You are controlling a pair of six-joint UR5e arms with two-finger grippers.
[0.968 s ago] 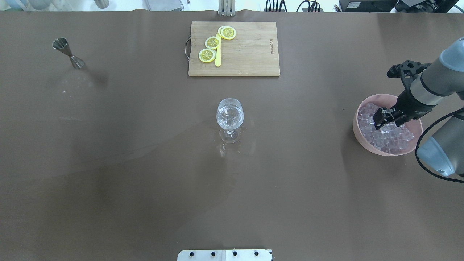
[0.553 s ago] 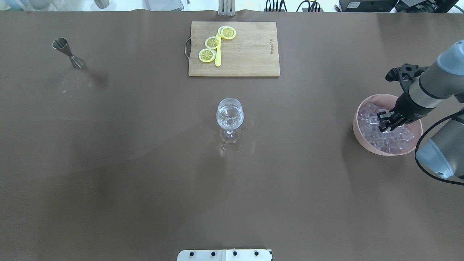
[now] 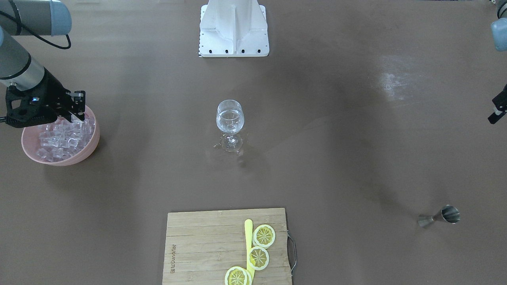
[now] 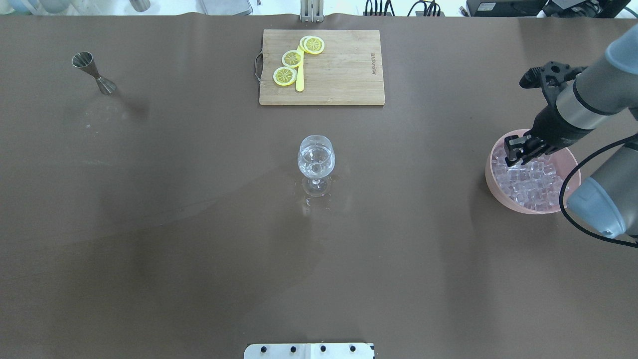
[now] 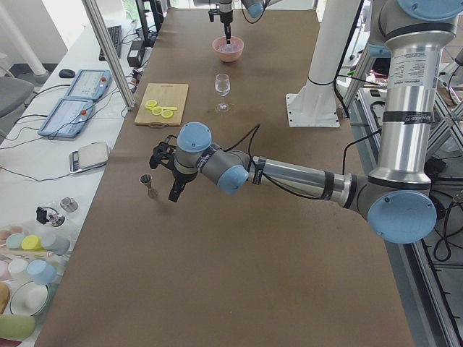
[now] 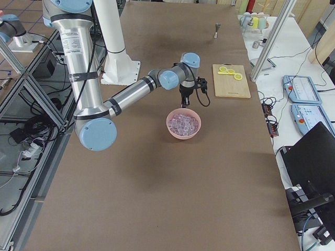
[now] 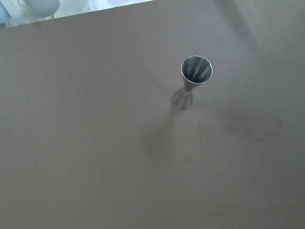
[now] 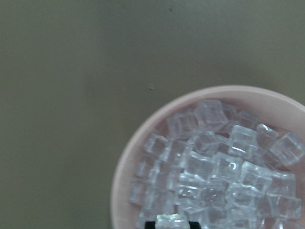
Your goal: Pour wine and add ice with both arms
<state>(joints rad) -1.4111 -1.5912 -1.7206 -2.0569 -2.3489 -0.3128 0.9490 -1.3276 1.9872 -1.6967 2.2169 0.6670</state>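
Observation:
The wine glass (image 4: 316,159) stands mid-table with a little clear wine in it; it also shows in the front view (image 3: 229,118). The pink bowl (image 4: 490,172) at the right holds many clear ice cubes (image 4: 529,183). My right gripper (image 4: 512,158) hangs just above the bowl's far-left part. In the right wrist view it is shut on one ice cube (image 8: 171,221) above the pile (image 8: 224,167). My left gripper (image 3: 497,112) is at the table's left end, near the steel jigger (image 4: 93,73). I cannot tell whether it is open or shut.
A wooden cutting board (image 4: 339,75) at the far side carries lemon slices (image 4: 291,59) and a yellow knife (image 4: 299,75). The jigger (image 7: 193,81) stands upright and looks empty. The white pedestal base (image 3: 234,29) sits at the robot's edge. Wet marks lie around the glass foot (image 4: 315,192).
My right gripper dipped into the ice, then rose and shifted to the far-left part of the bowl. The glass, jigger and board have not moved.

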